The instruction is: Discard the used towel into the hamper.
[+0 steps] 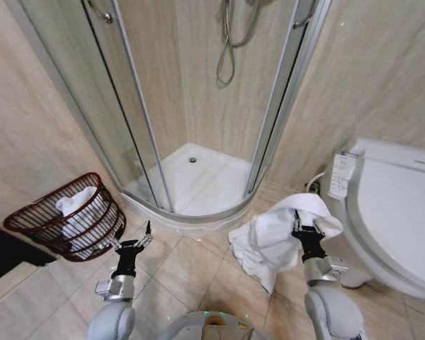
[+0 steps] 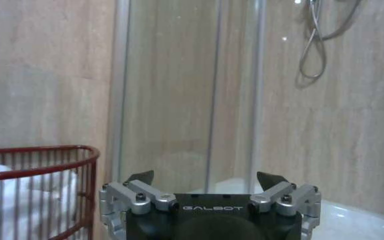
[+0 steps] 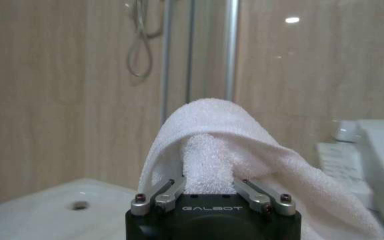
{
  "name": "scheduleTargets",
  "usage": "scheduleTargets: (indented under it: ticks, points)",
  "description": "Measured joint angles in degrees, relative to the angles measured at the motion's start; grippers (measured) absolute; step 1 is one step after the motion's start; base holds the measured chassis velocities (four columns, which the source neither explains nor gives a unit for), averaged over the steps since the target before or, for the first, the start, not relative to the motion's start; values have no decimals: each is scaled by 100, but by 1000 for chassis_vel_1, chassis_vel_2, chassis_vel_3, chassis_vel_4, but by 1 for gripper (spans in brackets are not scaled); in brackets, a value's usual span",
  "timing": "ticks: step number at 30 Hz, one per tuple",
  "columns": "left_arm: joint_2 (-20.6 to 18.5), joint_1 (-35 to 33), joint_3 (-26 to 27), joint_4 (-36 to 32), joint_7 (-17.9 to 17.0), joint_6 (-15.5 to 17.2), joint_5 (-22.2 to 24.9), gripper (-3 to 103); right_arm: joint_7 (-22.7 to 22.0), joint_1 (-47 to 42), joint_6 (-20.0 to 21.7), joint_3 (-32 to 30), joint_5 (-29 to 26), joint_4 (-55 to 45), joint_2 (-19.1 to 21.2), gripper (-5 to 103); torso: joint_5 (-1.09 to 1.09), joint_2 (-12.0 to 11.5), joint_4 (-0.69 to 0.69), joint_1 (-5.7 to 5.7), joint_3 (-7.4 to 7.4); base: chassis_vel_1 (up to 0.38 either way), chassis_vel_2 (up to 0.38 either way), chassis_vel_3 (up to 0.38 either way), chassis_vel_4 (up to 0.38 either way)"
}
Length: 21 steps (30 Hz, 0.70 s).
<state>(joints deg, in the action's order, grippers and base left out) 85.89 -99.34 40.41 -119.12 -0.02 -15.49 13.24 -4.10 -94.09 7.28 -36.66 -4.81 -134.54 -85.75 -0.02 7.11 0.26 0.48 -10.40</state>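
The used towel [image 1: 280,234], white, hangs at 5 o'clock in the head view, pinched in the closed right gripper [image 1: 306,228]. The hamper [image 1: 46,219] stands well apart at 8 o'clock, white cloth already inside. Left gripper [image 1: 133,243], spread wide and empty, hovers beside it. Transfer and release remain. Both gripper housings read "GALBOT".

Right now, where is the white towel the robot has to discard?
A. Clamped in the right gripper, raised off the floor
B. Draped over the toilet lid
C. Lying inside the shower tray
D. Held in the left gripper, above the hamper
A: the right gripper is closed on a fold of the white towel, which hangs from it above the floor tiles, beside the toilet.
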Motion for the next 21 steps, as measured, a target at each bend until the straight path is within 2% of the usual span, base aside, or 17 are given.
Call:
scheduleTargets:
  ticks: [15, 21]
  points:
    - [-47, 1, 39, 63, -8, -64, 16, 100, 297, -35, 93, 25, 53, -399, 32, 14, 2, 0, 0, 0, -1, 90, 79, 87, 83]
    - [-30, 7, 41, 71, -9, -68, -9, 100, 547, -166, -59, 69, 58, -597, 38, 14, 1, -1, 2, 0, 0, 130, 128, 125, 120]
